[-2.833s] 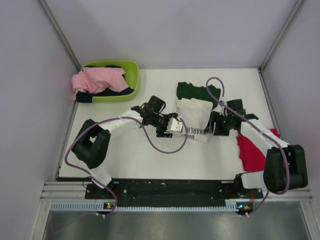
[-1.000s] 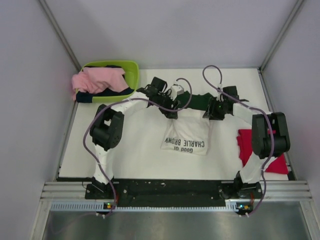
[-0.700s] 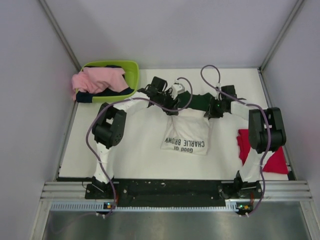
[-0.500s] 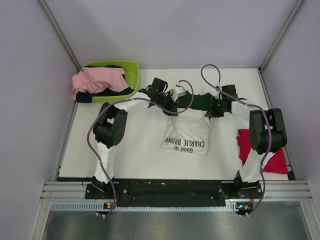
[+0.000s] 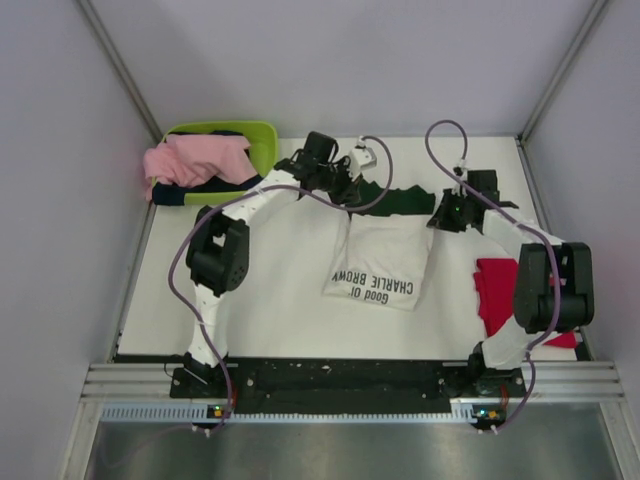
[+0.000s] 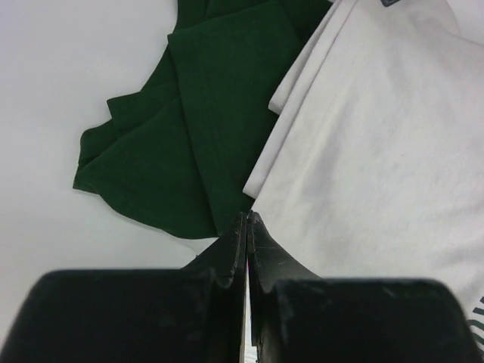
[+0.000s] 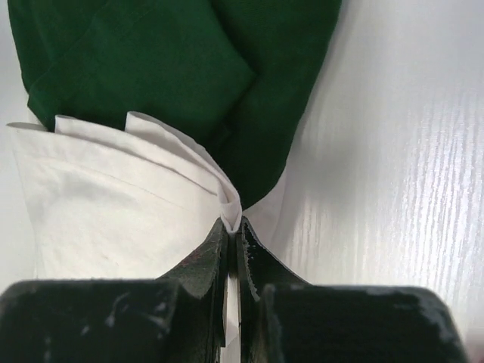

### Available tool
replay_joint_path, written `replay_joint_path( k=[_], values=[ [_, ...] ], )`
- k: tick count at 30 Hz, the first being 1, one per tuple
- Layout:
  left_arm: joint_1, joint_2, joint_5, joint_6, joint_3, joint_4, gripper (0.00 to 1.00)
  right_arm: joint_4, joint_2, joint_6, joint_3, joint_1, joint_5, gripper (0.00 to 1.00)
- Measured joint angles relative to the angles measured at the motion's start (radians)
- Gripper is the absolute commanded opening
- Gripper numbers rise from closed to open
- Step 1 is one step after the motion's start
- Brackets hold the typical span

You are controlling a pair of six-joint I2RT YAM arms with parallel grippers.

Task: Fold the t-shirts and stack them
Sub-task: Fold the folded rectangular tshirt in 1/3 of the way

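Observation:
The white t-shirt (image 5: 385,250) with black "Charlie Brown" print lies mid-table, its dark green sleeves (image 5: 405,200) bunched at the far edge. My left gripper (image 5: 352,190) is shut at the shirt's far left corner, its tips (image 6: 248,218) closed where the white cloth (image 6: 378,151) meets the green sleeve (image 6: 197,136). My right gripper (image 5: 443,218) is shut on the far right corner, a white fold (image 7: 227,204) pinched between its tips (image 7: 232,224) below the green sleeve (image 7: 166,68). The red t-shirt (image 5: 497,295) lies at the right, partly hidden under my right arm.
A lime-green basket (image 5: 262,130) stands at the back left, with pink cloth (image 5: 190,160) spilling over its left rim and a dark garment (image 5: 200,188) under that. Grey walls close in the table at the left, the back and the right.
Both grippers have shut on the white t-shirt's far corners. The left one has moved toward the back, the right one outward to the right, drawing the shirt's far edge wider.

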Motion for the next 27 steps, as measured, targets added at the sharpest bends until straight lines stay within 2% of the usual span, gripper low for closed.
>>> replay_joint_path(
  k=[1, 3, 5, 11, 14, 20, 22, 23, 24, 25, 27],
  values=[
    [0.0, 0.0, -0.002, 0.01, 0.005, -0.002, 0.22, -0.003, 0.0, 0.0, -0.001, -0.005, 0.0, 0.0],
    [0.0, 0.002, -0.002, 0.027, 0.007, -0.02, 0.41, 0.0, 0.01, -0.001, 0.0, -0.013, 0.0, 0.0],
    [0.0, 0.009, -0.002, 0.027, 0.009, -0.042, 0.49, 0.001, 0.03, -0.001, 0.001, -0.016, 0.0, 0.0],
    [0.0, 0.058, -0.014, -0.085, -0.001, -0.04, 0.51, 0.002, 0.111, 0.0, 0.001, -0.016, -0.008, 0.0],
    [0.0, 0.067, -0.034, -0.154, -0.018, -0.017, 0.49, 0.003, 0.118, 0.0, 0.001, -0.016, -0.014, 0.0],
    [-0.004, 0.109, -0.047, -0.207, -0.018, 0.014, 0.37, 0.007, 0.118, 0.0, 0.001, -0.016, -0.021, 0.0],
    [-0.007, 0.126, -0.049, -0.206, -0.016, 0.01, 0.3, 0.008, 0.118, 0.0, 0.001, -0.016, -0.021, 0.0],
    [-0.009, 0.135, -0.052, -0.206, -0.009, 0.0, 0.22, 0.008, 0.118, 0.0, 0.001, -0.016, -0.021, 0.0],
    [-0.01, 0.147, -0.056, -0.206, 0.001, -0.007, 0.08, 0.008, 0.118, 0.0, 0.001, -0.016, -0.021, 0.0],
    [-0.011, 0.155, -0.059, -0.207, 0.009, -0.014, 0.0, 0.008, 0.118, 0.0, 0.001, -0.016, -0.021, 0.0],
    [-0.013, 0.166, -0.063, -0.204, 0.017, -0.02, 0.0, 0.008, 0.118, 0.0, 0.001, -0.016, -0.02, 0.0]
  ],
)
